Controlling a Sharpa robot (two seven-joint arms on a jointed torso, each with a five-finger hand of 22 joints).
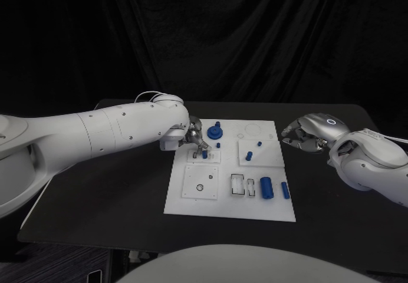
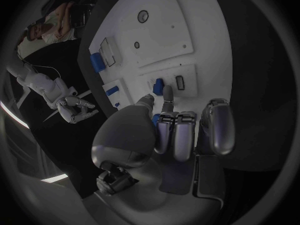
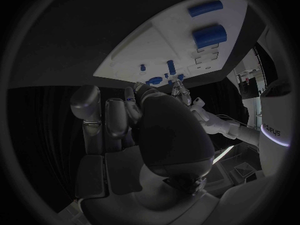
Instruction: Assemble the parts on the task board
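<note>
The white task board (image 1: 191,197) lies mid-table. My left hand (image 1: 194,140) hovers over its far left part, where thumb and a fingertip (image 2: 167,92) are above a small blue part (image 2: 159,86) standing on a small square plate (image 2: 181,75). My right hand (image 1: 302,135) hangs just off the board's right edge with fingers nearly shut and nothing in them; it also shows in the left wrist view (image 2: 75,109). A round blue part (image 1: 215,131), a blue peg (image 1: 248,156), a blue cylinder (image 1: 267,187) and a slimmer blue piece (image 1: 285,190) rest on the board.
The black table (image 1: 111,194) extends on both sides of the board. White slotted blocks (image 1: 240,184) sit beside the blue cylinder. A square plate with a small ring (image 1: 200,181) lies at the board's near left.
</note>
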